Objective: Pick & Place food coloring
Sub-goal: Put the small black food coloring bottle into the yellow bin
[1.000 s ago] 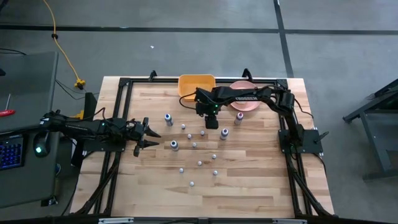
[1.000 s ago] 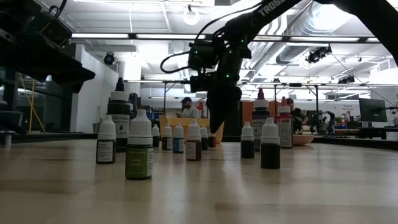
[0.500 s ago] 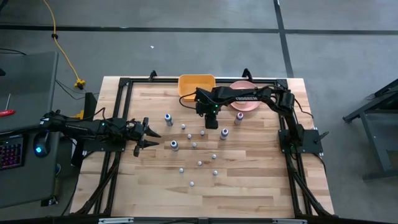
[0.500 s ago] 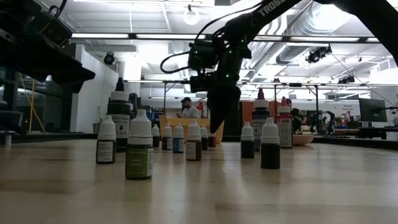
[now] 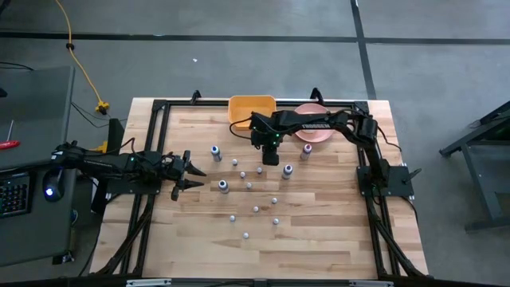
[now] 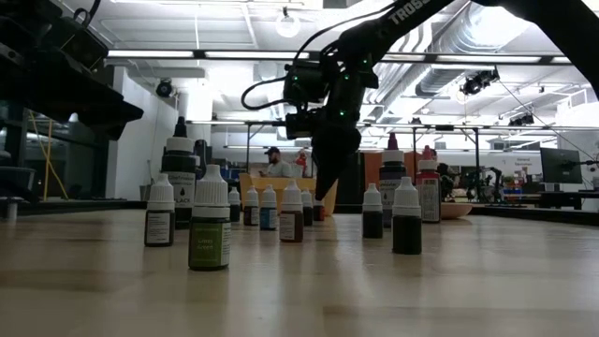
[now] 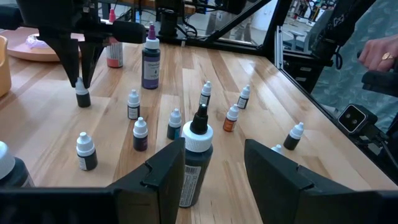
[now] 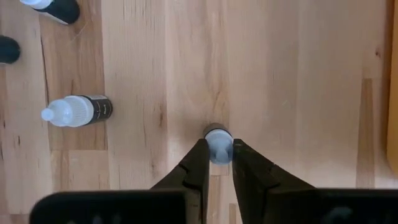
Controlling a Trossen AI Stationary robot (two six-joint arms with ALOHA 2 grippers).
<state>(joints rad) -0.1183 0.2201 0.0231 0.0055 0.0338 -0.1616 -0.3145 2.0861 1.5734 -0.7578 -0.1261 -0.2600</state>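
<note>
Right claw points straight down, fingers pinched on the white cap of one small food coloring bottle standing on the worktop. Risk: the grip sits high on the cap, so the bottle may slip free or tip on lifting. Left claw waits spread apart, a larger bottle just ahead of it.
</note>
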